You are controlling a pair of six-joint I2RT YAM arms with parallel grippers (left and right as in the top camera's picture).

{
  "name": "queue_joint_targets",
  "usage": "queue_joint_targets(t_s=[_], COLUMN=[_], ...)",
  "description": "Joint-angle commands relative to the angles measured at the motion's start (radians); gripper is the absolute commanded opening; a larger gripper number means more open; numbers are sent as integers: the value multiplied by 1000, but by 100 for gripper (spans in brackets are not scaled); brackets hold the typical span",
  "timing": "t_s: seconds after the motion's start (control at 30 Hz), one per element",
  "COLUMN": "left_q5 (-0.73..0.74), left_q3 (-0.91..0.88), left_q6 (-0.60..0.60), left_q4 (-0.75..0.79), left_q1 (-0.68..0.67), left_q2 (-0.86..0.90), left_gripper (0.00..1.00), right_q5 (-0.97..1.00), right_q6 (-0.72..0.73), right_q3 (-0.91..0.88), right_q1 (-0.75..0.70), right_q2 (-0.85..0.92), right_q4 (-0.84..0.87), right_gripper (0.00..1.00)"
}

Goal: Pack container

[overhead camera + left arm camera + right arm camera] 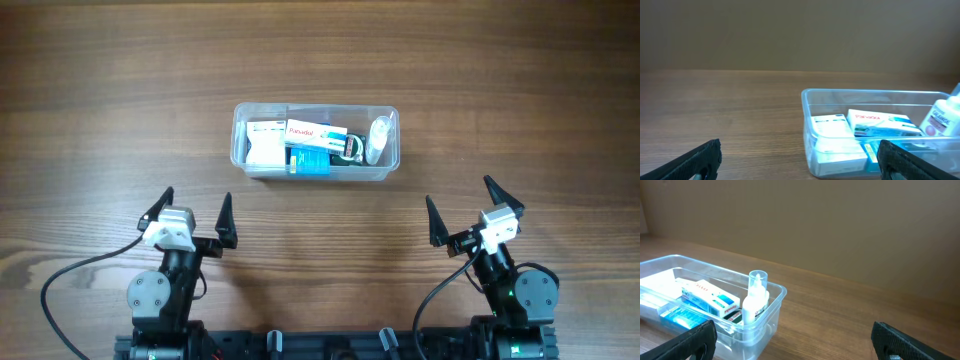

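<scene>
The clear plastic container stands on the wooden table at centre back. It holds several small boxes, among them a white box at its left, a red-and-white box and a blue box, and a small white bottle with a clear cap at its right end. The container also shows in the left wrist view and the right wrist view. My left gripper and right gripper are both open and empty, near the table's front, well short of the container.
Bare wooden table lies around the container on all sides. The arm bases and cables sit at the front edge.
</scene>
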Motion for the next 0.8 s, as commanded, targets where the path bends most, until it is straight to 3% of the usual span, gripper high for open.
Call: queue_joint_targets(t_s=[0.0,0.77], left_q5=[-98,-103], left_q3=[-12,-13], left_q6=[27,26], left_q4=[0,0], left_q1=[5,64], left_q2=[-12,-12], left_gripper=[100,100], right_q5=[-20,-20], right_q6=[-9,-9], right_q3=[-1,-1], right_q1=[-4,-4], right_q2=[-7,-7], right_q4=[4,4], right_gripper=[100,100])
